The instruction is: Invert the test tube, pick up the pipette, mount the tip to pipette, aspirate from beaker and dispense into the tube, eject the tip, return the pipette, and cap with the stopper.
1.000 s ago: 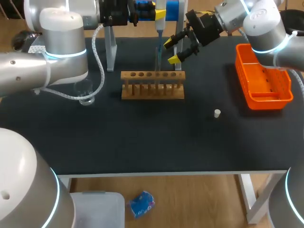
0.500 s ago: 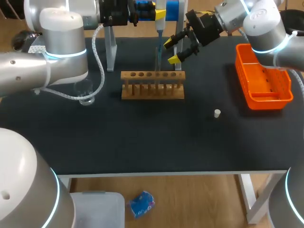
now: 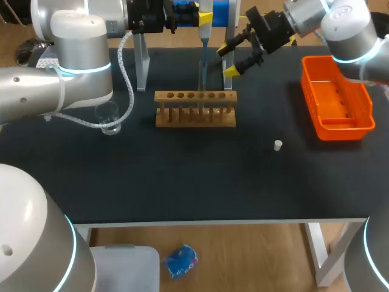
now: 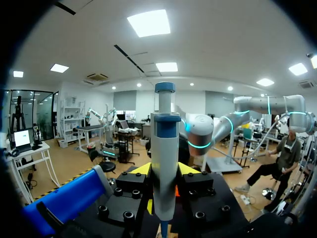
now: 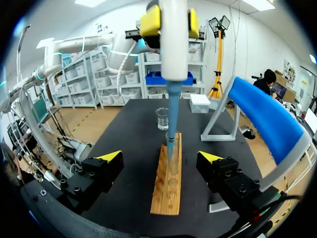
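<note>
My left gripper [image 4: 164, 171] is shut on the white and blue pipette [image 4: 164, 148], its yellow tips on either side of the body. The pipette [image 3: 205, 36] hangs upright over the wooden rack [image 3: 194, 109]. Its blue tip [image 5: 171, 134] reaches down into a glass test tube [image 5: 171, 151] that stands in the rack [image 5: 167, 186]. My right gripper [image 3: 234, 59] is open and empty, above and behind the rack's right end, just right of the pipette. In its own view, the right gripper [image 5: 161, 157] faces the pipette [image 5: 173, 44] with its fingers wide apart. A small white stopper [image 3: 278, 145] lies on the mat.
A glass beaker [image 3: 108, 118] stands left of the rack, seen beyond it as beaker [image 5: 162, 118]. An orange tray [image 3: 337, 100] sits at the right. The blue pipette stand [image 5: 262, 119] rises at the table's back edge.
My right gripper has drawn back and to the right, away from the rack, still open. The left arm and the pipette have stayed put.
</note>
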Controlling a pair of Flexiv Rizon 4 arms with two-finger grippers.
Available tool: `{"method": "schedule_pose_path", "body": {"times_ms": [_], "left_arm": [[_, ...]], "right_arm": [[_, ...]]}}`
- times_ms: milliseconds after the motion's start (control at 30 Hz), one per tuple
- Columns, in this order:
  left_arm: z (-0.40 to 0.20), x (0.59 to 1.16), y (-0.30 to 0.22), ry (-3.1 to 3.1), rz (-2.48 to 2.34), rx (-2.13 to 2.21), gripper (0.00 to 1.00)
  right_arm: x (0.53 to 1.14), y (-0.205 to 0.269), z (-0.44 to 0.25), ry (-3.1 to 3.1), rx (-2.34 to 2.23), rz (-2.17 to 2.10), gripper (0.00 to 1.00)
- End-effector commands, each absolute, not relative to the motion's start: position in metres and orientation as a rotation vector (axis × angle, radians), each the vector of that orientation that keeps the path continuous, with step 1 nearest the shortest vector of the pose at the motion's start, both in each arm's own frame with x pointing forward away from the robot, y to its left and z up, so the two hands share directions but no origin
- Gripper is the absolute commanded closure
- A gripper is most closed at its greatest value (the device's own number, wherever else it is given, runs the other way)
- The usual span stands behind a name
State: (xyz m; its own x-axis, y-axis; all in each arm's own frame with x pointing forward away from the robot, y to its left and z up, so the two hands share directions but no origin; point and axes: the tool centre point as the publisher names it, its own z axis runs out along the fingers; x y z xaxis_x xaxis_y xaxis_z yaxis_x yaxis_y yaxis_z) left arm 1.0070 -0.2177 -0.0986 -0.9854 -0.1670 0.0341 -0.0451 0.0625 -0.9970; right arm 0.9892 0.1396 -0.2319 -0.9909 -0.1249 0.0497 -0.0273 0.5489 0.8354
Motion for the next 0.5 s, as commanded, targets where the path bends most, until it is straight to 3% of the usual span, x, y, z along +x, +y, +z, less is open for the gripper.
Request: {"method": "schedule_pose_path", "body": {"times_ms": [33,500], "left_arm": [[-0.099,1.007,-0.219,2.220,-2.079,-0.223,1.00],[-0.099,1.007,-0.219,2.220,-2.079,-0.223,1.00]], "right_arm": [[0.970,0.110,-0.193,-2.741,0.121,-1.394,0.00],[0.961,0.073,-0.116,-2.780,0.129,-1.538,0.00]]}}
